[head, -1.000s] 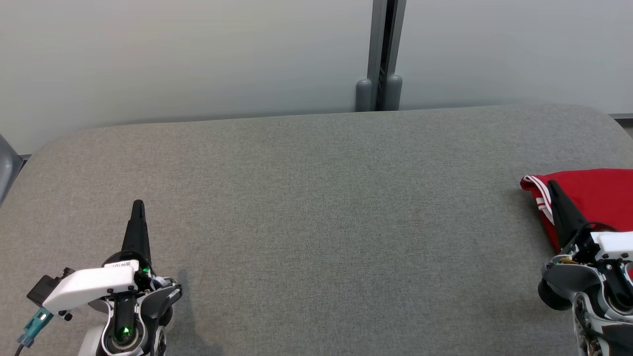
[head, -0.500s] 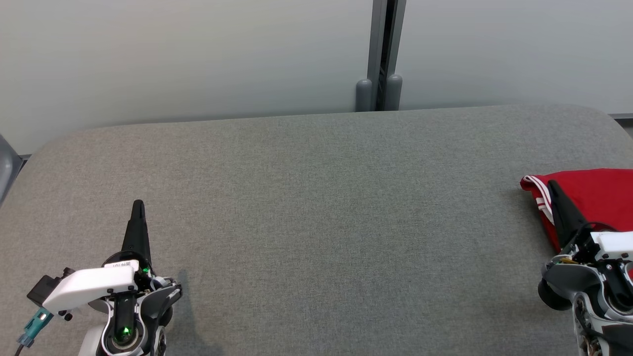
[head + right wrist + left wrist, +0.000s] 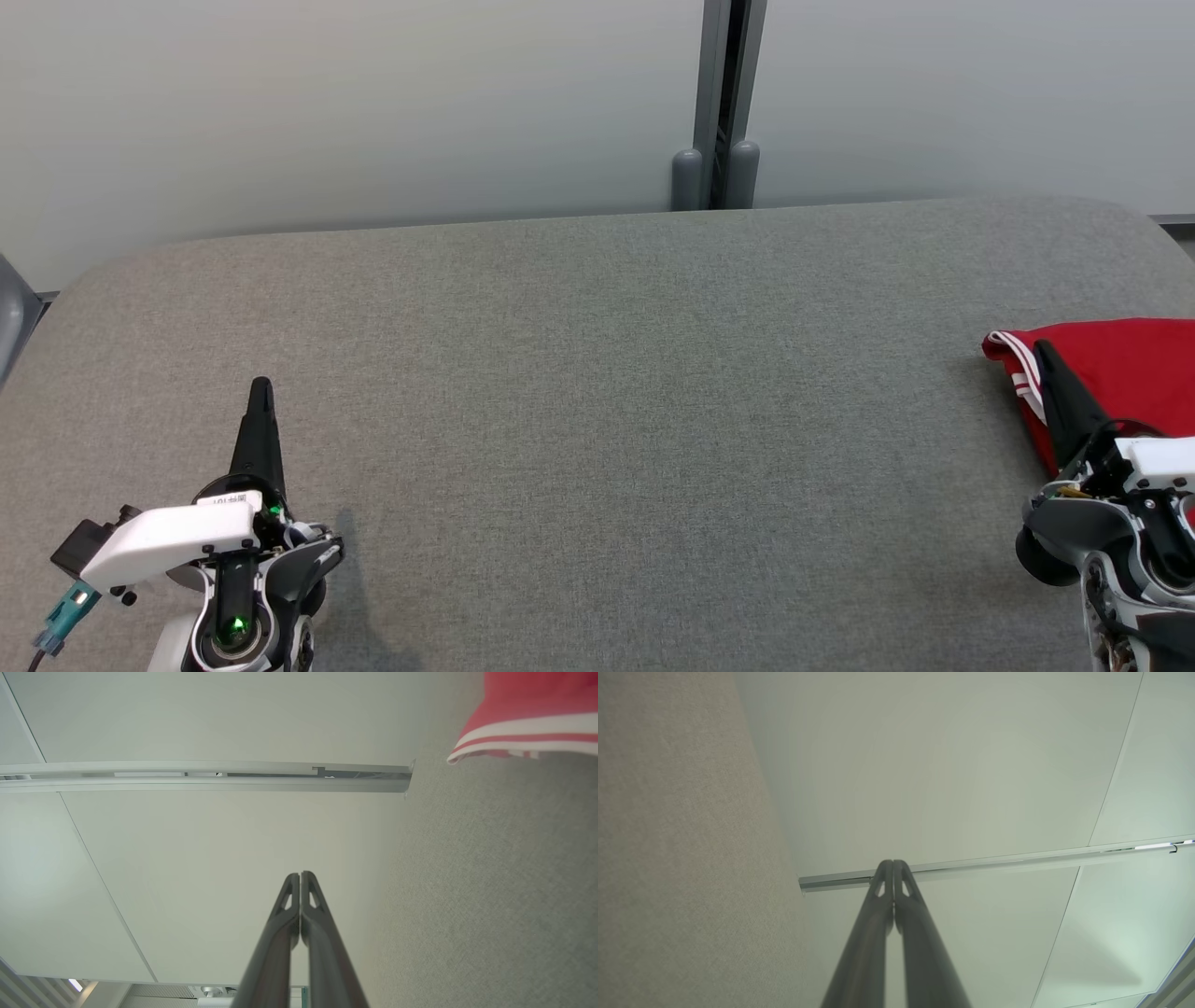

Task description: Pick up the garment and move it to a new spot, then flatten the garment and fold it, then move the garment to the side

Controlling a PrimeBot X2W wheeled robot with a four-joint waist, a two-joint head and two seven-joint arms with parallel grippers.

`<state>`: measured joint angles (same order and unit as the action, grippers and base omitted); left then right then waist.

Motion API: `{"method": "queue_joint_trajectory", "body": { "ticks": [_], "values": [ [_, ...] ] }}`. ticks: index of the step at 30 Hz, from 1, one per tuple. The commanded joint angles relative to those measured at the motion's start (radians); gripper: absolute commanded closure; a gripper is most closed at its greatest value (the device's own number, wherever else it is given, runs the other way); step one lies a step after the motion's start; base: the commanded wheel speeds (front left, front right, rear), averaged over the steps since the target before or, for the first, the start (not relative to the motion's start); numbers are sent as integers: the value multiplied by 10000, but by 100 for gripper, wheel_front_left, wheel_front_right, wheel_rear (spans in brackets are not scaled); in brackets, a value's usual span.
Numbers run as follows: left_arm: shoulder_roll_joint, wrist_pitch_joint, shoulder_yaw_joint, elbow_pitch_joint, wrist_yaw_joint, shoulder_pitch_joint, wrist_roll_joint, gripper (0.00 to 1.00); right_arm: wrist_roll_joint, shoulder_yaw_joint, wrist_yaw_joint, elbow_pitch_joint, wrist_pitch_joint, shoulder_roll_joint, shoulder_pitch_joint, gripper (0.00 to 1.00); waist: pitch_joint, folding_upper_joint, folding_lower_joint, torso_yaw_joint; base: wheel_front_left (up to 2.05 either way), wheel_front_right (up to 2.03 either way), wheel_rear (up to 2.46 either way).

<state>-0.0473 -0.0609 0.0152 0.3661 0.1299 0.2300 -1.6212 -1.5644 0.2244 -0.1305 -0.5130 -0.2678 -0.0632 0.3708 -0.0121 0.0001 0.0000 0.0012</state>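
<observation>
Two grippers are hovering clenched and empty over the grey fabric-covered table (image 3: pixel 597 420): the left gripper (image 3: pixel 261 385) at its near left, the right gripper (image 3: pixel 1043 347) just beside the folded red, white-striped garment (image 3: pixel 1125 359), which is lying at the table's right side.

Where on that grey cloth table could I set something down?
The whole middle of the grey fabric-covered table is bare, from the left gripper across to the red garment with white stripes, and back to the pale wall. It is crowded at the right edge, where the right gripper sits by the garment.
</observation>
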Motion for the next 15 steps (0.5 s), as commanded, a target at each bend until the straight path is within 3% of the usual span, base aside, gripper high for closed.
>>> {"method": "queue_joint_trajectory", "body": {
  "ticks": [1, 15],
  "values": [
    [-33, 41, 37, -2, 39, 144, -29, 100, -8, 10, -4, -13, -19, -84, 67, 100, 0, -1, 0, 0, 0, 0, 0],
    [-33, 41, 36, -3, 39, 144, -29, 100, -12, 5, -4, -13, -18, -83, 67, 100, 0, -1, 0, 0, 0, 0, 0]
  ]
}}
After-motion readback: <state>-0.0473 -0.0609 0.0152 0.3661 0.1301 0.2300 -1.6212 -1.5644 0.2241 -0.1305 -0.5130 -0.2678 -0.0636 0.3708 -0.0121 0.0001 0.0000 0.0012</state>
